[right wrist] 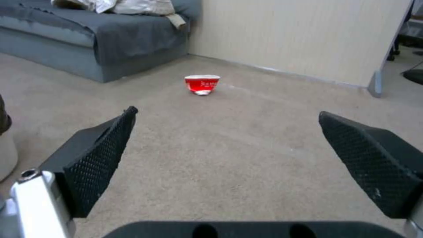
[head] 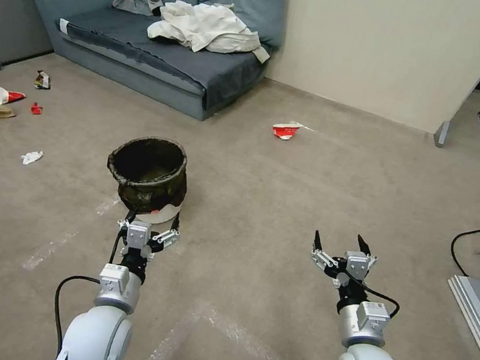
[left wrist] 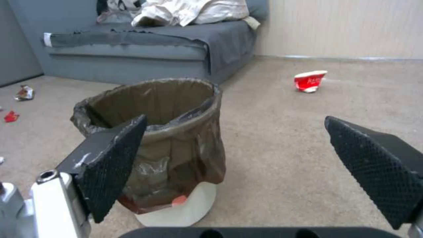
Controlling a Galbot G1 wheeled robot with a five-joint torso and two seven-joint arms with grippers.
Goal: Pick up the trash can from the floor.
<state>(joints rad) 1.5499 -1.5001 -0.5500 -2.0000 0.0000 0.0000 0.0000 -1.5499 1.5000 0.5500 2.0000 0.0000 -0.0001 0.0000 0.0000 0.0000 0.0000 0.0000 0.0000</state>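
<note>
Partly your left gripper (head: 151,221) hides the bag-lined white trash can's (head: 149,172) base — fingers spread wide, empty, just short of it.

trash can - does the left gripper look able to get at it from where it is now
Probably yes. The left gripper is open, right in front of the trash can, with nothing between them; the can sits toward one finger, so a sideways shift may help.

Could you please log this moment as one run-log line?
left pincer: open, at trash can | right pincer: open, idle above floor | trash can: upright, on floor
</note>
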